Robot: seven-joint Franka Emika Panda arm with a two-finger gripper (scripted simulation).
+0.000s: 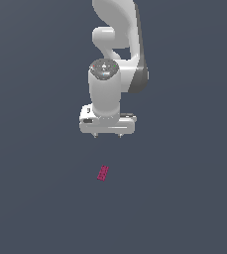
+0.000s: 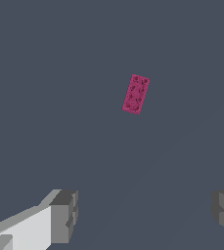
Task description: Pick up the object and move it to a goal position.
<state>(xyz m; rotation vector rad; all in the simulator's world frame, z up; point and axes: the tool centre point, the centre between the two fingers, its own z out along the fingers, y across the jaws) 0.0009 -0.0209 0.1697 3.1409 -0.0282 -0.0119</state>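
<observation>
The object is a tiny magenta-pink flat rectangular block [image 1: 103, 172] with small dark dots on its face. It lies flat on the dark grey surface, slightly tilted. It also shows in the wrist view [image 2: 135, 94]. My gripper [image 1: 107, 135] hangs above the block, a little farther back in the exterior view, and is clearly apart from it. The gripper [image 2: 143, 215] is open and empty, with its two grey fingertips [image 2: 64, 215] spread wide. The block lies ahead of the gap between them, untouched.
The white arm [image 1: 116, 49] rises behind the gripper to the top of the exterior view. The plain dark grey surface [image 1: 35, 198] stretches all around the block.
</observation>
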